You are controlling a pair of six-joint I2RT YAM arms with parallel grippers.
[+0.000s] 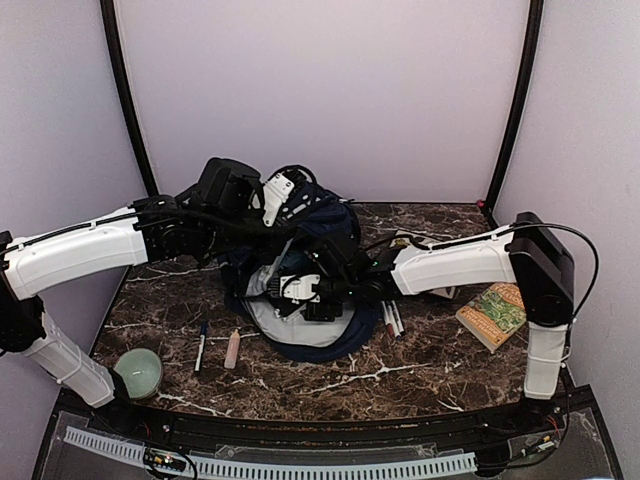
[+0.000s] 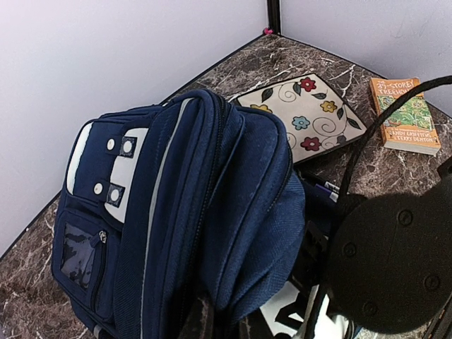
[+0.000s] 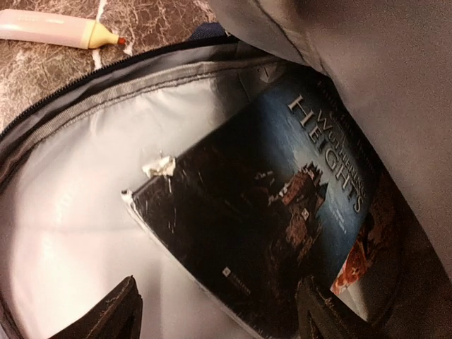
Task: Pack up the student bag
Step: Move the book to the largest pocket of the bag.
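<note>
The bag [image 1: 335, 232] sits mid-worktop [image 1: 300, 385], toward the back wall. Its navy front is hauled up and its mouth gapes toward the arms, with grey lining [image 3: 70, 205] showing. The left claw [image 1: 275, 200] is up at the bag's top edge. It is pinched nearly closed and looks to be gripping the fabric there, though its fingertips are hidden in its own wrist view. From that wrist you look down on the bag's pockets, white patches and studs.

The right claw [image 3: 219, 291] is down inside the opening with its fingers [image 3: 123, 311] spread wide, holding nothing. Beneath it a dark paperback [image 3: 268, 205], "Wuthering Heights" on the cover, lies slanted on the lining. One corner is scuffed white, and the far end is tucked under the bag's upper fold.

Outside, a pink highlighter [image 1: 232, 348] lies just beside the bag's left rim, with a pen [image 1: 201, 347] next to it. A pale green cup [image 1: 138, 372] stands near the front-left corner. A few pens [image 1: 392, 318] lie against the bag's right side under the right arm. An orange book [image 2: 404, 116] lies well apart near the right edge. A flowered pouch [image 2: 304, 116] sits to the right of the bag.
</note>
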